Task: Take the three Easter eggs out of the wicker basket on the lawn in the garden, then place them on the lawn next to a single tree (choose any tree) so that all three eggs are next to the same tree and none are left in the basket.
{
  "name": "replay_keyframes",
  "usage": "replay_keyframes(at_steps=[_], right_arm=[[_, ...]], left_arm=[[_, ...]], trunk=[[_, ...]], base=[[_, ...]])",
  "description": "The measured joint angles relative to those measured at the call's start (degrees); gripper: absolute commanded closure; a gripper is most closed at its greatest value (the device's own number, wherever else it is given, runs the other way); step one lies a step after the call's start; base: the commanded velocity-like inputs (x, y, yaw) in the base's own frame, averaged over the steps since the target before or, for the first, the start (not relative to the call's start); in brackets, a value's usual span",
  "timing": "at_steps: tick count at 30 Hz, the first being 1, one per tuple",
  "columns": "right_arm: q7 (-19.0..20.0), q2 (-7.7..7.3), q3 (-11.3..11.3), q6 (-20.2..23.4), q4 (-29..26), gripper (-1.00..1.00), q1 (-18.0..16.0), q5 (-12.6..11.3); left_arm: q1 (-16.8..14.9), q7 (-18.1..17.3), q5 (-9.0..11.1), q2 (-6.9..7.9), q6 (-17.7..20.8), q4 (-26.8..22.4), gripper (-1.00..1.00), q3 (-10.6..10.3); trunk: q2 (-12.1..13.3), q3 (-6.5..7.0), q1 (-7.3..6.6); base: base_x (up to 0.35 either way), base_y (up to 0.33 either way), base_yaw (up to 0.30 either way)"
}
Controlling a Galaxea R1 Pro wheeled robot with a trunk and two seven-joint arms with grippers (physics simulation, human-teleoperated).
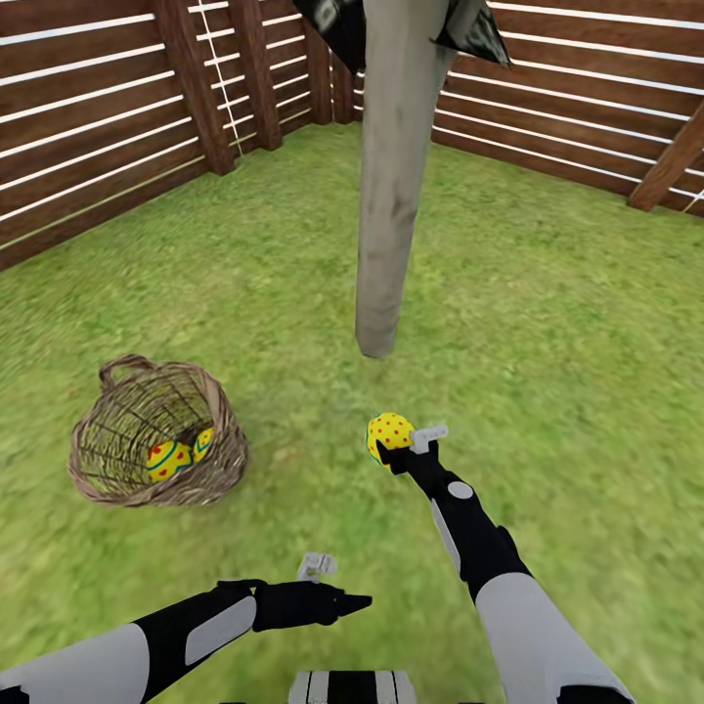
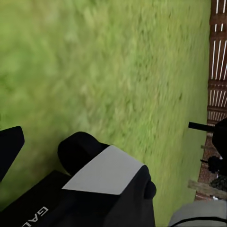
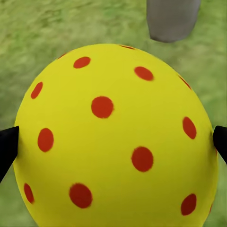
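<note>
A yellow Easter egg with red dots (image 1: 388, 430) (image 3: 113, 132) sits between the fingers of my right gripper (image 1: 394, 446) (image 3: 113, 151), which is shut on it just above the lawn (image 1: 557, 293). The egg is a short way in front of the base of the pale grey-beige tree trunk (image 1: 389, 196) (image 3: 172, 19). The wicker basket (image 1: 210, 484) lies tilted on the grass at the left, with two zigzag-banded eggs (image 1: 168, 458) (image 1: 202, 442) inside. My left gripper (image 1: 342, 601) (image 2: 113, 142) hangs open and empty low over the grass near my body.
A brown slatted fence (image 1: 98, 127) closes off the garden corner behind the tree. Open grass stretches around the trunk and to the right. My own trunk's top (image 1: 350, 686) shows at the bottom edge.
</note>
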Motion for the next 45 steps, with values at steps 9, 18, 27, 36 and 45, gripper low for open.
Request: replay_keyframes(at_steps=[9, 18, 27, 36, 45], right_arm=[[0.0, 0.0, 0.0, 0.0, 0.1, 1.0, 0.1, 0.0], [0.1, 0.0, 0.0, 0.0, 0.1, 1.0, 0.1, 0.1], [0.1, 0.0, 0.0, 0.0, 0.1, 1.0, 0.0, 0.1], [0.3, 0.0, 0.0, 0.1, 0.1, 1.0, 0.0, 0.0], [0.2, 0.0, 0.0, 0.1, 0.0, 1.0, 0.0, 0.2]], left_arm=[[0.0, 0.1, 0.1, -0.03, 0.0, 0.0, -1.0, 0.0], [0.0, 0.3, 0.1, -0.03, 0.0, 0.1, -1.0, 0.0], [0.0, 0.8, -0.2, -0.2, -0.1, 0.1, -1.0, 0.0], [0.0, 0.9, -0.5, -0.32, -0.1, 0.1, -1.0, -0.1], [0.0, 0.9, -0.2, -0.38, 0.0, 0.0, -1.0, -0.1]], trunk=[[-3.6, -2.31, 1.98], [-6.0, -4.23, 3.3], [-6.0, -5.06, 3.27], [-6.0, -5.6, 3.27], [-6.0, -6.28, 3.3]], base=[[0.0, 0.0, 0.0], [0.0, 0.0, 0.0], [0.27, 0.049, 0.0], [0.207, -0.11, 0.0], [0.142, -0.05, 0.0]])
